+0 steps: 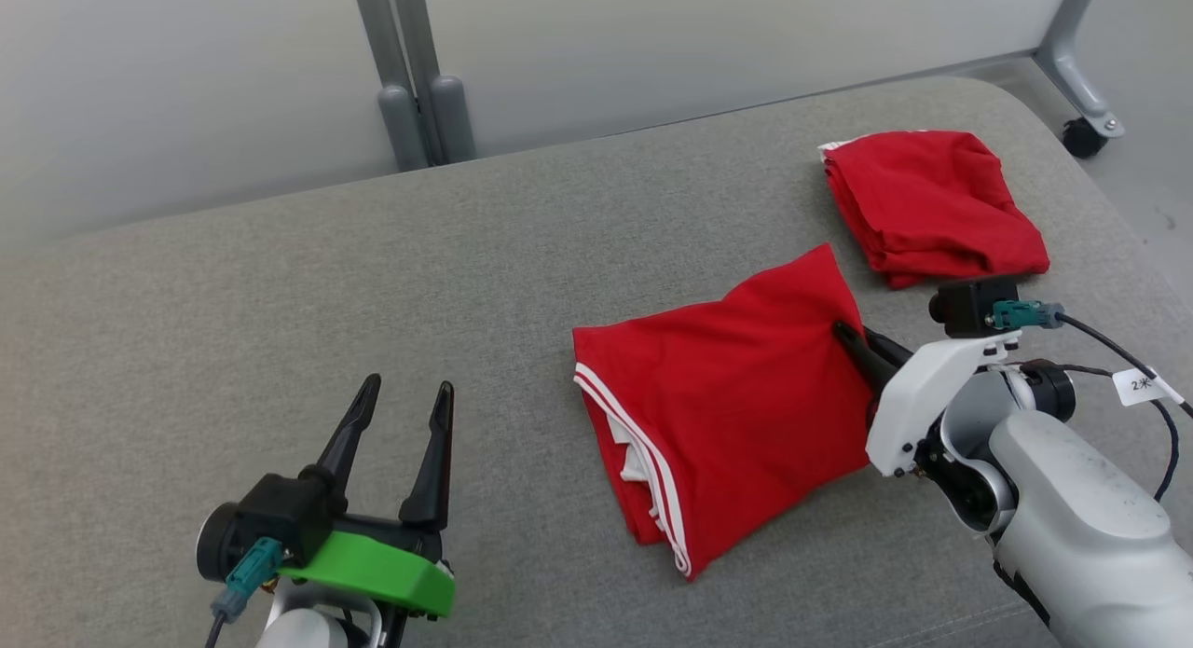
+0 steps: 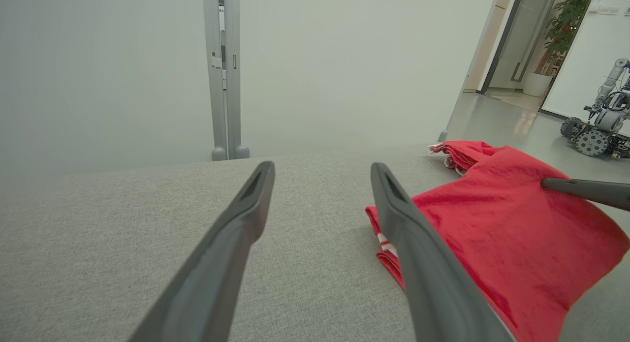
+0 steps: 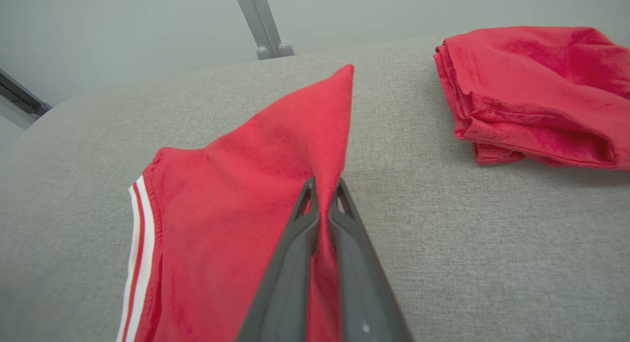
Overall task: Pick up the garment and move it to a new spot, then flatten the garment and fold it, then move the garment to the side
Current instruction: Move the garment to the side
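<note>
A folded red garment [image 1: 727, 396] with white stripes along its left hem lies on the grey table, right of centre. My right gripper [image 1: 846, 336] is shut on the garment's right edge; in the right wrist view the red cloth [image 3: 256, 194] is pinched between the two dark fingers [image 3: 305, 219] and its far corner stands up in a peak. My left gripper [image 1: 405, 394] hovers open over bare table to the garment's left, nothing between its fingers [image 2: 246, 209]. From the left wrist the garment [image 2: 492, 233] lies to the right, with the right gripper's finger [image 2: 585, 190] on it.
A second folded red garment [image 1: 932, 205] lies at the table's far right corner, close behind the right arm. A grey partition post [image 1: 415, 79] stands behind the table. Another robot [image 2: 600, 125] stands on the floor far off to the right.
</note>
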Tool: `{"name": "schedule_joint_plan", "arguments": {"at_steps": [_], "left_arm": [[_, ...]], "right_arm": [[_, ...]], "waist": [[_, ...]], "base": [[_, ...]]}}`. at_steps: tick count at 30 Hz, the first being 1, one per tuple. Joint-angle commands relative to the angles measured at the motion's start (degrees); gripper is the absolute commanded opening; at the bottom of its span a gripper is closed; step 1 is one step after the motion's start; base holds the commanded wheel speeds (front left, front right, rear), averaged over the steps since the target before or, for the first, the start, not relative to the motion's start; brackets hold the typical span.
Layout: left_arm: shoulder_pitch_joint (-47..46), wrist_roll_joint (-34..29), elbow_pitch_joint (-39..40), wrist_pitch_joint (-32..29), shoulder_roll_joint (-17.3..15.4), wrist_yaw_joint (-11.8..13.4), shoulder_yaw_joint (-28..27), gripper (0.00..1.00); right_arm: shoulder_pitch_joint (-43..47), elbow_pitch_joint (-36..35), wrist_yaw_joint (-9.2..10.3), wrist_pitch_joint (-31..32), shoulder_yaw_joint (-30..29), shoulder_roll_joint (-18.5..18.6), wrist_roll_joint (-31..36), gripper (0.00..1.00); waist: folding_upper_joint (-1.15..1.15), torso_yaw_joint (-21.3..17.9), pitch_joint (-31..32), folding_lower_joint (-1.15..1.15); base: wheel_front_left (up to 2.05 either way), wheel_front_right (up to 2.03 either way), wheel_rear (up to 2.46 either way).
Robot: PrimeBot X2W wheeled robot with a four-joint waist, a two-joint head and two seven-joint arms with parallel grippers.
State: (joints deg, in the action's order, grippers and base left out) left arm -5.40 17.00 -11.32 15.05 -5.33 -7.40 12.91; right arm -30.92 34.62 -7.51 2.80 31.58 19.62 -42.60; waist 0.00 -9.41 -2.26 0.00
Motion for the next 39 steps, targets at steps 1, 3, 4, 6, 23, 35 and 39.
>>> {"name": "schedule_joint_plan", "arguments": {"at_steps": [1, 3, 4, 6, 23, 35, 39], "left_arm": [[-1.23, -0.05, -0.02, 0.15, -0.74, -0.16, 0.01, 1.0], [-1.8, -0.07, -0.12, 0.15, -1.01, -0.16, 0.35, 1.0], [-2.21, -0.03, -0.27, 0.16, -1.2, -0.16, 0.49, 1.0], [-3.29, 0.05, -0.32, 0.15, -1.55, -0.16, 0.94, 1.0], [-8.22, 0.71, -0.59, 0.15, -5.53, -0.16, 0.6, 1.0], [-11.57, 0.73, 0.04, 0.15, -8.17, -0.16, 2.04, 1.0], [-12.76, 1.06, -0.45, 0.15, -8.56, -0.16, 2.42, 1.0]], "right_arm": [[-1.15, -0.65, 0.05, -0.86, 0.15, -0.14, 0.25, 0.0], [-2.25, -1.51, 0.05, -1.8, 0.83, -0.34, 0.54, 0.0], [-3.05, -1.82, 0.05, -2.34, 1.28, -0.24, 0.78, 0.0], [-5.01, -2.15, 0.05, -2.94, 2.12, -0.23, 0.95, 0.0], [-21.27, 0.52, 0.07, -1.76, -8.22, 9.48, 3.1, 0.0], [-19.97, 3.43, 0.08, -0.09, -22.95, 14.61, 3.63, 0.0], [-22.72, 8.67, 0.03, -0.55, -23.6, 13.7, 8.17, 0.0]], "waist": [[0.0, -2.25, -2.49, 0.0], [0.0, -1.94, -3.72, 0.0], [0.0, -1.62, -4.62, 0.0], [0.0, -0.85, -6.45, 0.0], [0.0, 0.59, -20.66, 0.0], [0.0, 0.54, -27.42, 0.0], [0.0, 1.86, -28.95, 0.0]], "base": [[0.0, 0.0, 0.0], [0.0, 0.0, 0.0], [0.0, 0.0, 0.0], [0.0, 0.0, 0.0], [0.0, 0.0, 0.0], [0.0, 0.0, 0.0], [0.0, 0.0, 0.0]]}}
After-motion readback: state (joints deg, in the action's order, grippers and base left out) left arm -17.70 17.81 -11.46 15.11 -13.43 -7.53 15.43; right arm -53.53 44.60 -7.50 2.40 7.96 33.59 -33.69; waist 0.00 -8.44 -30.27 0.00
